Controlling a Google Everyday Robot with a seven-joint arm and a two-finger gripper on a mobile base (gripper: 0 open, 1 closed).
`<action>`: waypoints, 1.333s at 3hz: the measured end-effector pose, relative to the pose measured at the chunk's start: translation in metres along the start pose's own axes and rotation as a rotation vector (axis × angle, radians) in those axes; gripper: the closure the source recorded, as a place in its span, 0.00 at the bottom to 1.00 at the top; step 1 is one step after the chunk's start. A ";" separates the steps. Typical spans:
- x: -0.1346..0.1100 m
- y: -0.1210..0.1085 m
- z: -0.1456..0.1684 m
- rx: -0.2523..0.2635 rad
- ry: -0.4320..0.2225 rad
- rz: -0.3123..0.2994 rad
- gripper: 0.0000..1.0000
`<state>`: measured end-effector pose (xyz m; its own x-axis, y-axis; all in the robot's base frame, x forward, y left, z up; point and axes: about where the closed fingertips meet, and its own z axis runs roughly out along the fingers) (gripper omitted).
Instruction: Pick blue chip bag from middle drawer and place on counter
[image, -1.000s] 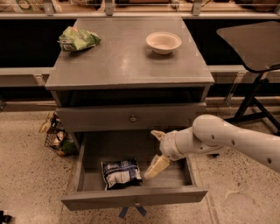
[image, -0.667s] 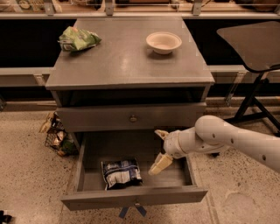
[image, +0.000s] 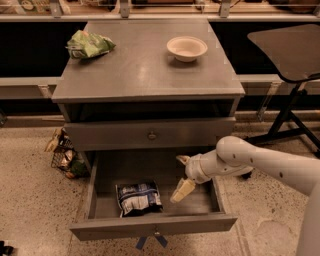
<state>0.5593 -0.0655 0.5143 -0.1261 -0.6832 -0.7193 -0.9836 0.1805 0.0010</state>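
While the blue chip bag (image: 138, 198) lies crosswise in the drawer (image: 150, 228), the pincer (image: 181, 175) hangs spread beside.

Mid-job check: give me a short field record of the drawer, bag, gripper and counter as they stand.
middle drawer: pulled out, open
blue chip bag: lying flat on the drawer floor, left of centre, near the front
gripper: open, above the drawer's right half, right of the bag, not touching it
counter: holds green snack bag back left, bowl back right
status: bag not yet grasped
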 end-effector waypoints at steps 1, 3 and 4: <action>0.010 -0.005 0.028 -0.009 0.003 -0.015 0.00; 0.013 -0.013 0.078 0.015 0.022 -0.066 0.00; 0.016 -0.015 0.098 0.007 0.036 -0.076 0.00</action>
<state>0.5846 -0.0099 0.4349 -0.0557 -0.7198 -0.6919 -0.9896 0.1317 -0.0573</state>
